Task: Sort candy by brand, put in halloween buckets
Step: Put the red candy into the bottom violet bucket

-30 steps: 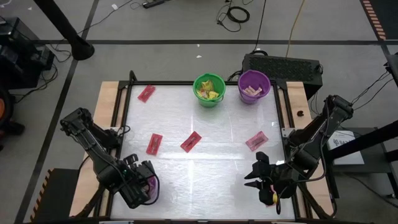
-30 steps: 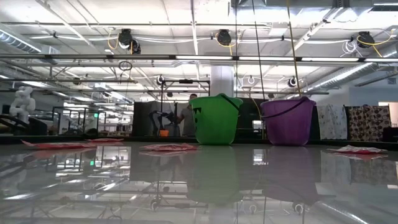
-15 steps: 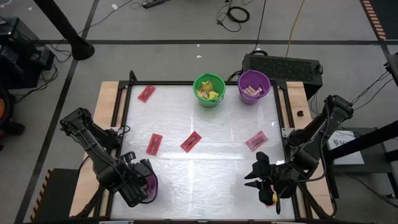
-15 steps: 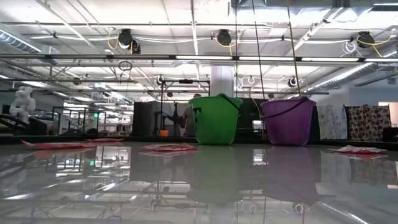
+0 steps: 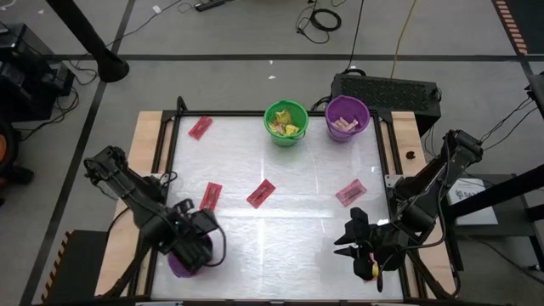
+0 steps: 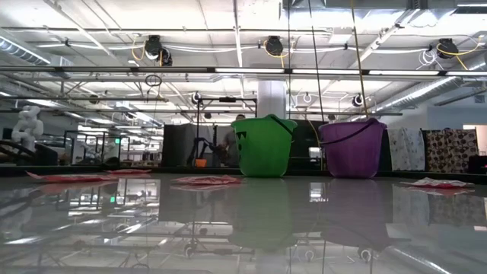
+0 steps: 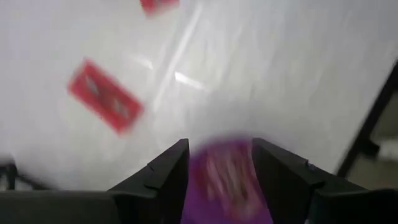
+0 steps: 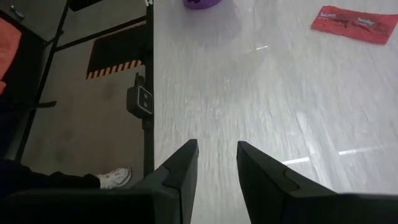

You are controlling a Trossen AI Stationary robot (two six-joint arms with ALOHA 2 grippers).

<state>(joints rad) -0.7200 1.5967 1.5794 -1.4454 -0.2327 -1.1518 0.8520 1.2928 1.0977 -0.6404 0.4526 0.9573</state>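
Left pincer (image 5: 194,249): near-left corner, fingers spread above a purple bucket (image 5: 181,264), seemingly not gripping it.
Right pincer (image 5: 351,236): near-right, partly parted, empty.
Red packets (image 5: 261,194): mid-surface, lying flat, diagonal.
Green bucket (image 5: 286,122), second purple bucket (image 5: 347,116): far edge, upright.

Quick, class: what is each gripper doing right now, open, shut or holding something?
Left gripper: open, fingers above a purple bucket.
Right gripper: open, holding nothing, above bare table.
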